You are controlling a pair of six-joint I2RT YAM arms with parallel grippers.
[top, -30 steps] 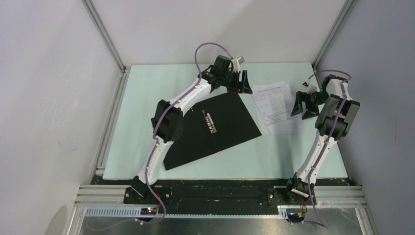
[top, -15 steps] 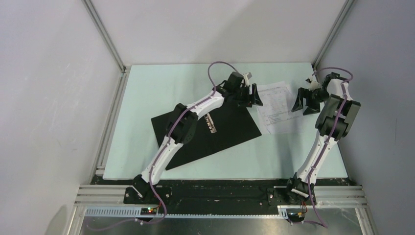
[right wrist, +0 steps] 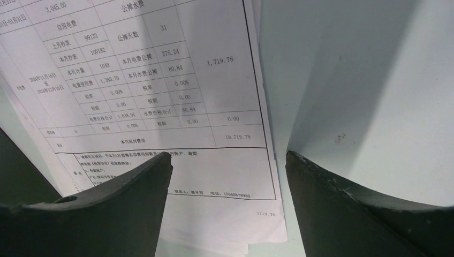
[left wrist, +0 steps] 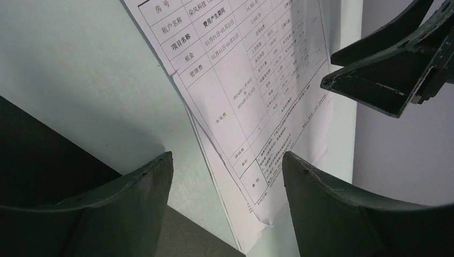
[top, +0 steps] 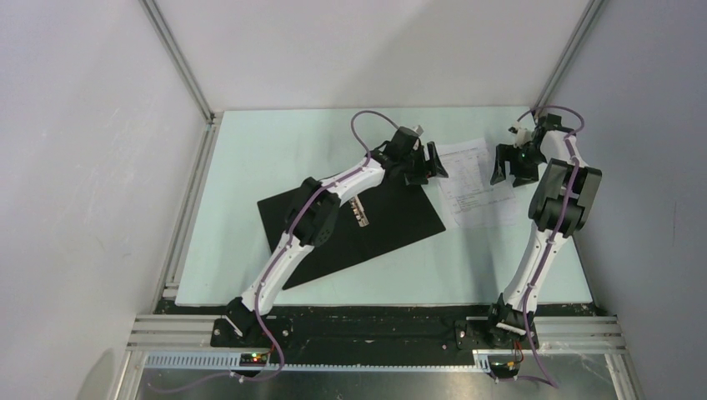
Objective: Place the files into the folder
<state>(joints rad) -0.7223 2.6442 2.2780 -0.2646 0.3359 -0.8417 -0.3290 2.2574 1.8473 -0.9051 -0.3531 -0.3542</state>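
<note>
While the files point(top: 473, 185) lie flat on the table point(top: 275, 158), just right of the open folder point(top: 367, 225) with their long axis running near-to-far, both claws flank the stack's far half. Left gripper point(top: 423, 167) sits at the stack's left edge, between folder and paper. Right gripper point(top: 512, 169) straddles the right edge, one finger over print and one over bare table. Both are spread wide, pinching nothing, and judged about equally near.
</note>
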